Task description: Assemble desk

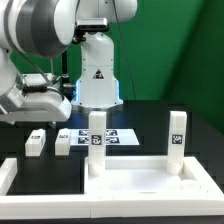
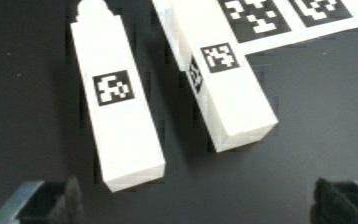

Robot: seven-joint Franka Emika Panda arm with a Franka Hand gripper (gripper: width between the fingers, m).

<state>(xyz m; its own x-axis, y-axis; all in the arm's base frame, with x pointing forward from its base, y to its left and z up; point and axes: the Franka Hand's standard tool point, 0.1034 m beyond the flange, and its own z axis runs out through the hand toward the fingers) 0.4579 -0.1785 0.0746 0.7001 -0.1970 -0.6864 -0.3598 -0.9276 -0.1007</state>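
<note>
The white desk tabletop (image 1: 150,185) lies at the front of the exterior view. Two tagged legs stand upright at its far corners, one toward the left (image 1: 96,135) and one toward the right (image 1: 176,136). Two more white legs lie loose on the black table at the exterior view's left (image 1: 36,142) (image 1: 63,141). In the wrist view these are long tagged blocks side by side (image 2: 119,105) (image 2: 224,88). My gripper (image 1: 42,102) (image 2: 194,205) hangs above them, open, its dark fingertips (image 2: 43,200) wide apart with nothing between them.
The marker board (image 1: 112,135) (image 2: 274,18) lies flat behind the tabletop, next to the loose legs. The robot's white base (image 1: 97,75) stands at the back. A white border rail (image 1: 10,178) runs along the front left.
</note>
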